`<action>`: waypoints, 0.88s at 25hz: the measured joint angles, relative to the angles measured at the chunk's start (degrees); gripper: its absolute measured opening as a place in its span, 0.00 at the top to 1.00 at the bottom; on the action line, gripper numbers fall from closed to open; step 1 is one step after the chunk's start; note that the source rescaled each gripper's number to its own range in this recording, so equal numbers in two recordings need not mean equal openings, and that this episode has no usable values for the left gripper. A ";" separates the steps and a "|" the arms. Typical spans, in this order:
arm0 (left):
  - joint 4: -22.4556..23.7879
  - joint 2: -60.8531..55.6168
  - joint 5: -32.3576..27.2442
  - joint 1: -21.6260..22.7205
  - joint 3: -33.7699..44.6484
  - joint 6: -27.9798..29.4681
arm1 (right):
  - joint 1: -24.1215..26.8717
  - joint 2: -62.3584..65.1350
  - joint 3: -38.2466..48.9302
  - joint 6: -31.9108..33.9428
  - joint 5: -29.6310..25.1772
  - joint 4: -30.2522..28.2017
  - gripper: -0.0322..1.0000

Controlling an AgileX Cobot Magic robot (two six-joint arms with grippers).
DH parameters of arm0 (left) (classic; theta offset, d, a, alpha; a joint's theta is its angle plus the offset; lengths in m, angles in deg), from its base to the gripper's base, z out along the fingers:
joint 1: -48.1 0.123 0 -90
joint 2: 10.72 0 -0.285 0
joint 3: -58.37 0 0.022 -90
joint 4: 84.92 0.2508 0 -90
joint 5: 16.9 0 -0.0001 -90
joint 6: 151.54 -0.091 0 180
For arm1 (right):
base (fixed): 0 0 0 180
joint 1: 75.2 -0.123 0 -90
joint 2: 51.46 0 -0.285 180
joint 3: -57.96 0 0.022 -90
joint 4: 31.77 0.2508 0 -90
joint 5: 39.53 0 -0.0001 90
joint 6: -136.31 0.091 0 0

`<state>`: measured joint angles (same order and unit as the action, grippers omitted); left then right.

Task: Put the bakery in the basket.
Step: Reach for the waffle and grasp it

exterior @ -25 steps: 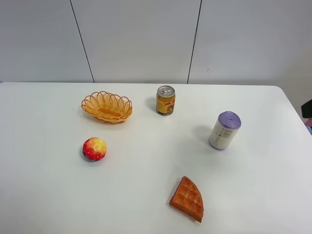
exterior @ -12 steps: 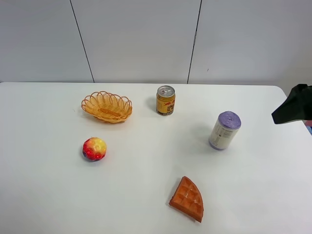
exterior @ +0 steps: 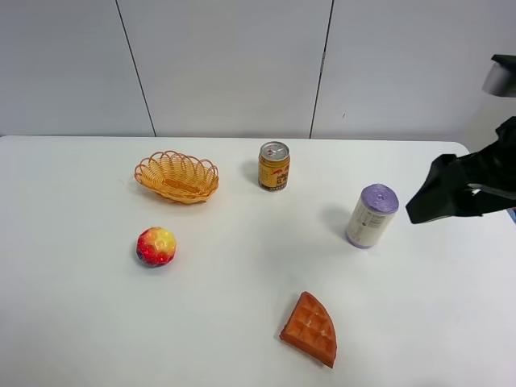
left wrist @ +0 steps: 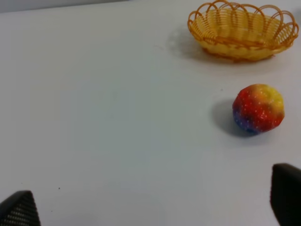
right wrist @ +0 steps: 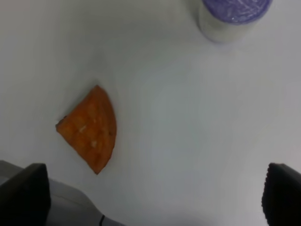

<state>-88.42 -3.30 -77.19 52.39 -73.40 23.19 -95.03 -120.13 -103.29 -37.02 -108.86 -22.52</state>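
Observation:
The bakery, a flat orange-brown waffle wedge (exterior: 310, 329), lies on the white table near the front edge, right of centre; it also shows in the right wrist view (right wrist: 90, 128). The orange-yellow wicker basket (exterior: 177, 176) stands empty at the back left and shows in the left wrist view (left wrist: 243, 29). My right gripper (exterior: 427, 201) hangs in the air at the right, above and right of the waffle; in its wrist view (right wrist: 153, 197) its fingers stand wide apart and empty. My left gripper (left wrist: 153, 205) is open and empty; it does not show in the high view.
A red-yellow bumpy ball (exterior: 156, 246) lies in front of the basket and shows in the left wrist view (left wrist: 258, 108). A yellow drink can (exterior: 274, 166) stands at the back centre. A white cylinder with a purple top (exterior: 372, 215) stands just left of my right arm.
My right arm has come in from the right edge and moved left and down over the table, toward the purple-topped cylinder. The objects have not moved.

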 joint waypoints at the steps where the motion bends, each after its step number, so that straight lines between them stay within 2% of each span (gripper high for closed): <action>1: 0.00 0.00 0.00 0.00 0.00 0.00 | -2.97 0.00 0.00 2.86 0.00 -1.27 0.00; 5: 0.00 0.00 0.00 0.00 0.00 0.00 | -12.99 -0.29 0.00 12.15 -0.05 -4.80 0.00; 9: 0.00 0.00 0.00 0.00 0.00 0.00 | -19.78 -3.37 0.00 15.85 -0.11 -5.31 0.00; 17: 0.00 0.00 0.00 0.00 0.00 0.00 | -21.24 -13.94 -0.05 17.98 1.80 -5.00 0.00; 22: 0.00 0.00 0.00 0.00 0.00 0.00 | -21.24 -18.42 -0.05 19.77 2.55 -2.08 0.00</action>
<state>-88.42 -3.30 -77.19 52.39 -73.40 23.19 -116.27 -138.55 -103.34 -17.25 -106.30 -24.60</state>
